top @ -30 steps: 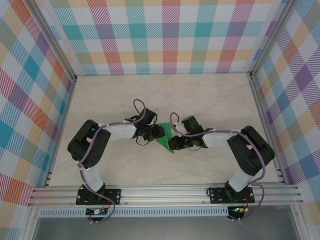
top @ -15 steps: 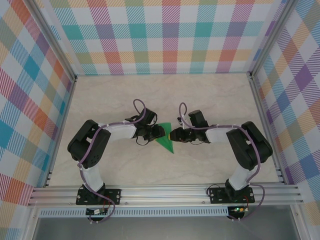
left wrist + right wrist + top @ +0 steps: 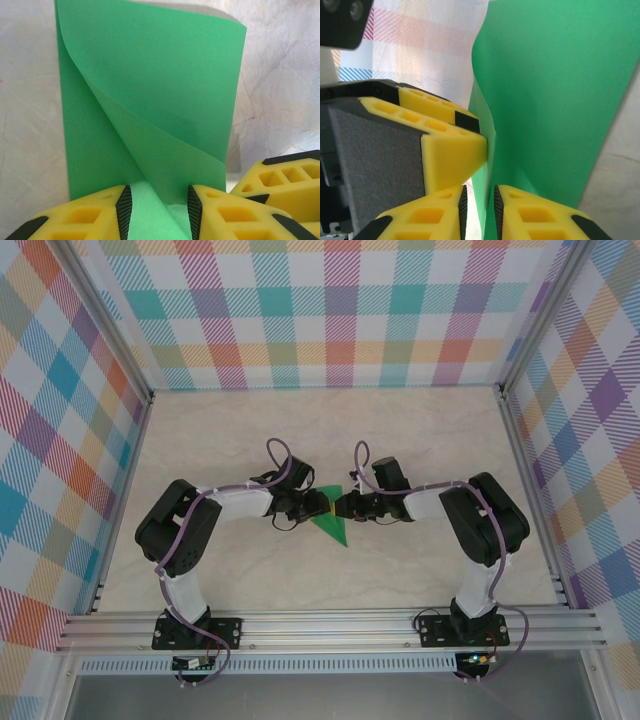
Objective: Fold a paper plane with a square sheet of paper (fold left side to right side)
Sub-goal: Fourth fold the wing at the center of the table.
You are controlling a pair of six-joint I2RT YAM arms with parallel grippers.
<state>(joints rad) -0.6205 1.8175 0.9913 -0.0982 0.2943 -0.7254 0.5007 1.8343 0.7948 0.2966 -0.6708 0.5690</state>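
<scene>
Top external view puts the square sheet of paper (image 3: pixel 332 521) at frame centre, partly folded and uncreased, far from a plane. Left gripper (image 3: pixel 157 210) stands part open over its layered edge at frame bottom; right gripper (image 3: pixel 479 212) stands narrow around a raised edge, contact unclear.

Robot arms: two, a left arm (image 3: pixel 190 530) and a right arm (image 3: pixel 480 525), bolted at the six o'clock edge of the tabletop (image 3: pixel 250 430)
Green paper: one folded sheet of paper (image 3: pixel 332 525), middle of the tabletop
Yellow fingers: two pairs, one pair (image 3: pixel 157 215) per arm (image 3: pixel 479 215)
Plaid walls: three, at nine (image 3: pixel 50 420), twelve (image 3: pixel 320 310) and three o'clock (image 3: pixel 600 420)
Purple cables: two, one along each arm
</scene>
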